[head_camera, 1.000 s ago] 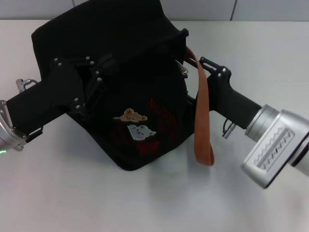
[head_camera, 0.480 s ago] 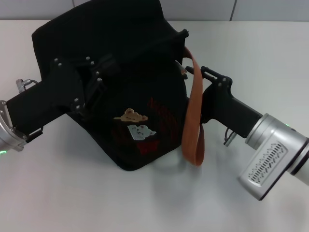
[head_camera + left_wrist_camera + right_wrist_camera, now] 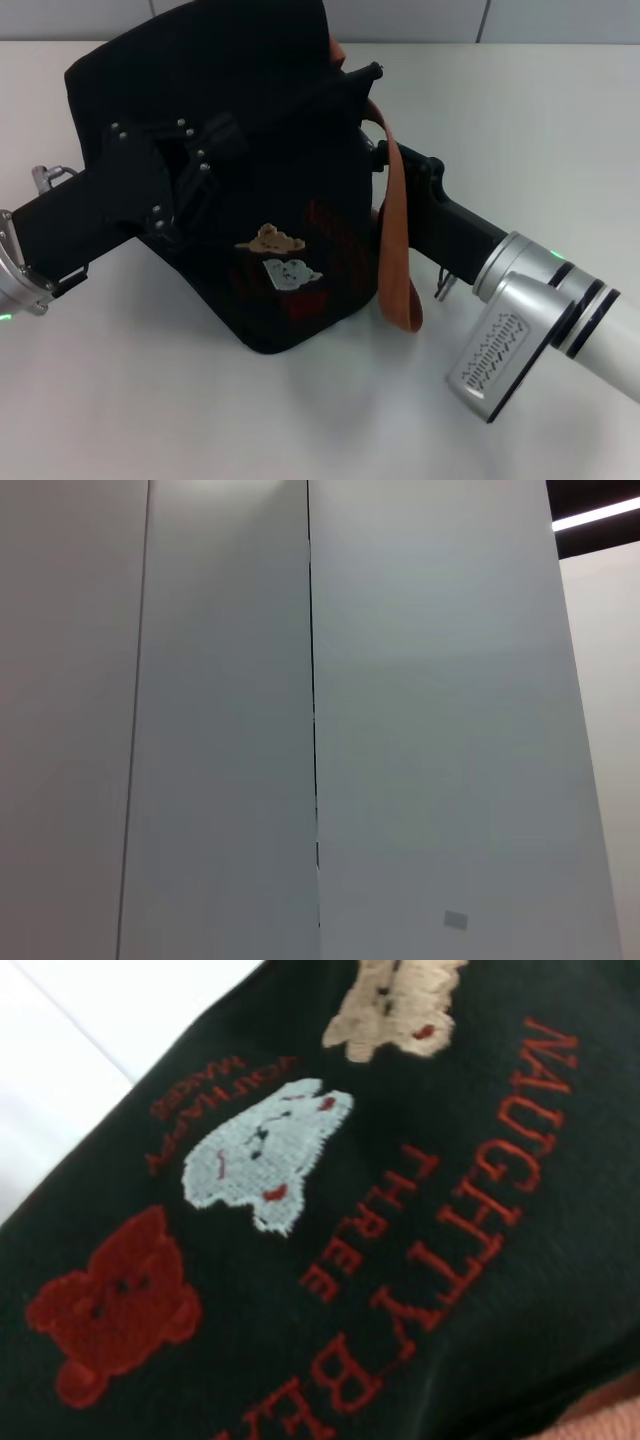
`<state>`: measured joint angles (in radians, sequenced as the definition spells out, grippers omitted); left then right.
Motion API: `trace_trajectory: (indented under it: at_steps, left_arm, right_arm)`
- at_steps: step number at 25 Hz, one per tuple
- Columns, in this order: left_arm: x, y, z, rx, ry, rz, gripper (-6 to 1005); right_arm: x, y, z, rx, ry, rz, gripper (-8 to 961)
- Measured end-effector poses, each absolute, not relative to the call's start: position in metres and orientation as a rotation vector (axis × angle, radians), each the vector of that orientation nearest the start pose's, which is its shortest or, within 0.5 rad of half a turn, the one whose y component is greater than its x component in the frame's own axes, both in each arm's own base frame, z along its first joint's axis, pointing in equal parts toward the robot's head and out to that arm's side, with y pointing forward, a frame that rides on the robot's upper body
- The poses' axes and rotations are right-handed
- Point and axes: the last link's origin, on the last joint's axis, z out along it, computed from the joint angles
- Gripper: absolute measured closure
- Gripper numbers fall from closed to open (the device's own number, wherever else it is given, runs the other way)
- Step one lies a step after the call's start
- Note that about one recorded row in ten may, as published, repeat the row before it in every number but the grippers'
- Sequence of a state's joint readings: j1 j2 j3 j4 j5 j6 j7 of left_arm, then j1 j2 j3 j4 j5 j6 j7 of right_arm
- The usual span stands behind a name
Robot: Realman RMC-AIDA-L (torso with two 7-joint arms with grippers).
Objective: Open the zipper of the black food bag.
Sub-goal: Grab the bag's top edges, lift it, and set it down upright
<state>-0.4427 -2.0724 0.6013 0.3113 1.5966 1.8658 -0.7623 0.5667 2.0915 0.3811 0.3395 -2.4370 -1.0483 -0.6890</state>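
Note:
The black food bag (image 3: 250, 80) stands on the white table, with a tan bear patch (image 3: 272, 238) and a white one (image 3: 290, 272) on its front. An orange-brown strap (image 3: 395, 250) hangs down its right side. My left gripper (image 3: 185, 165) presses against the bag's left front face. My right gripper (image 3: 400, 165) is against the bag's right side, partly behind the strap. The zipper is hidden. The right wrist view is filled by the bag's face (image 3: 500, 1310), showing bear patches and red lettering.
The white table (image 3: 150, 400) extends in front of and to the right of the bag. A grey wall runs along the table's far edge. The left wrist view shows only grey wall panels (image 3: 430, 730).
My right gripper has moved left, in against the bag's right side. The hanging strap has been pushed closer to the bag. The left arm has not moved.

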Motion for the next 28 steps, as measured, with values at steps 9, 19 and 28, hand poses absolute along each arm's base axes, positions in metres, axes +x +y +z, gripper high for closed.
trace_trajectory:
  at_steps: [9, 19, 28]
  left_arm:
    - [-0.255, 0.273, 0.006, -2.323, -0.139, -1.347, 976]
    - [-0.255, 0.273, 0.005, -2.325, -0.141, -1.351, 976]
    - [-0.252, 0.272, 0.006, -2.325, -0.139, -1.388, 976]
  right_arm:
    - [0.218, 0.312, -0.122, -2.053, -0.669, 0.361, 347]
    - [0.226, 0.309, -0.11, -1.995, -0.634, 0.371, 347]
    - [0.244, 0.301, -0.108, -1.955, -0.734, 0.237, 347]
